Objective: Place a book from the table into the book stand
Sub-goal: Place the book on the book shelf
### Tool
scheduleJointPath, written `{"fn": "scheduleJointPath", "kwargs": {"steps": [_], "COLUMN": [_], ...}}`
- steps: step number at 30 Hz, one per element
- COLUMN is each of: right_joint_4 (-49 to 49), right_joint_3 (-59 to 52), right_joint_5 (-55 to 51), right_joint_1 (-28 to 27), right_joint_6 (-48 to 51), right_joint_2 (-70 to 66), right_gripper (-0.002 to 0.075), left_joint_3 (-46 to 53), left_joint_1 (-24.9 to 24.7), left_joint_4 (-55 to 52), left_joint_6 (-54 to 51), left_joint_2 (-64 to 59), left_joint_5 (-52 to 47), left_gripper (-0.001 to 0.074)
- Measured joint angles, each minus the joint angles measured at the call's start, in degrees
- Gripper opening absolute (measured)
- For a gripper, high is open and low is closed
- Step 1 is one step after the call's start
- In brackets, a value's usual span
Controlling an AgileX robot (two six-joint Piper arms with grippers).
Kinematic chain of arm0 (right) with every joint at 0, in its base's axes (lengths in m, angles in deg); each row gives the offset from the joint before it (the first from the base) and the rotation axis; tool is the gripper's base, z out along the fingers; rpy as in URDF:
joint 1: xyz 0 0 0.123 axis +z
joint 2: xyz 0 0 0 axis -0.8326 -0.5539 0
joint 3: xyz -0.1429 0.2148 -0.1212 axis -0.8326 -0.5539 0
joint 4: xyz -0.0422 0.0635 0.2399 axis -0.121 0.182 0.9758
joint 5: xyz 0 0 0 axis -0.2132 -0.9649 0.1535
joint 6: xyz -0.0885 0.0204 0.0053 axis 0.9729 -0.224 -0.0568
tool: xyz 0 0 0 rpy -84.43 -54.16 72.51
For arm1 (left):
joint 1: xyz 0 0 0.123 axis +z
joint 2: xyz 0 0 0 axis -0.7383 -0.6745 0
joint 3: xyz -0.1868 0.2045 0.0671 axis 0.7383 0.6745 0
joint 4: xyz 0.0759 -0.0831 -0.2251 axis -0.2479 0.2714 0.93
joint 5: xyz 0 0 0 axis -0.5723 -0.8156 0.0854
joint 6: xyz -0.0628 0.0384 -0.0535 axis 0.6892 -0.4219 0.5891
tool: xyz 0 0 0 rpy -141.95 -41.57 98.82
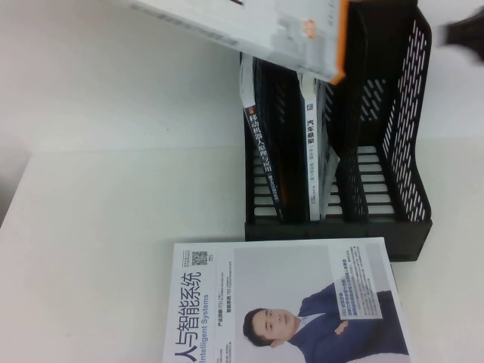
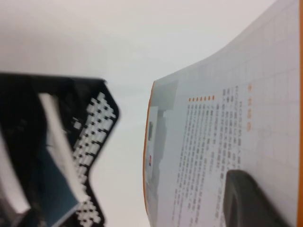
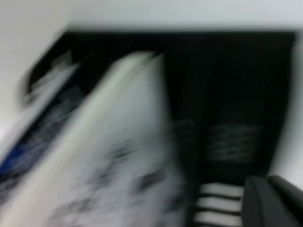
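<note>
Book (image 1: 249, 26), white cover with orange edge, held up in the air, tilted, its orange corner hanging over the top of the book stand (image 1: 412, 128), over the middle and right slots. Left tool (image 2: 251, 198) grasping the book: one dark finger (image 2: 246, 201) pressed flat on the printed cover in the left wrist view; the tool itself out of the high view. Book stand black, perforated sides, upright at the far side of the tabletop (image 1: 106, 227). Left slot holds a dark-spined book (image 1: 265, 162); middle slot a white-spined book (image 1: 312, 151); right slot bare. Right tool (image 3: 272, 201) clenched, empty, up off to the right of the stand, looking down into the right slot. Portrait book (image 1: 280, 302) flat on the tabletop just in front of the stand.
</note>
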Motion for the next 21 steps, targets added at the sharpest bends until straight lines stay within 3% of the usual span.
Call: {"fn": "scheduleJointPath", "kwargs": {"steps": [11,21], "right_joint_4": [-0.69,-0.37], "right_joint_3": [0.0,-9.56], "right_joint_5": [-12.83,-14.46], "right_joint_1": [-25.17,-27.66], "right_joint_6": [0.0,-0.97], "right_joint_2": [8.89,14.32], "right_gripper": [-0.0001,-0.0001], "left_joint_3": [0.0,0.0], "left_joint_1": [-9.57,-21.08], "left_joint_4": [-0.7,-14.4], "left_joint_6": [-0.6,4.51], "left_joint_2": [-8.22,-14.92], "left_joint_5": [6.86,18.63], "left_gripper": [0.0102,0.0102]}}
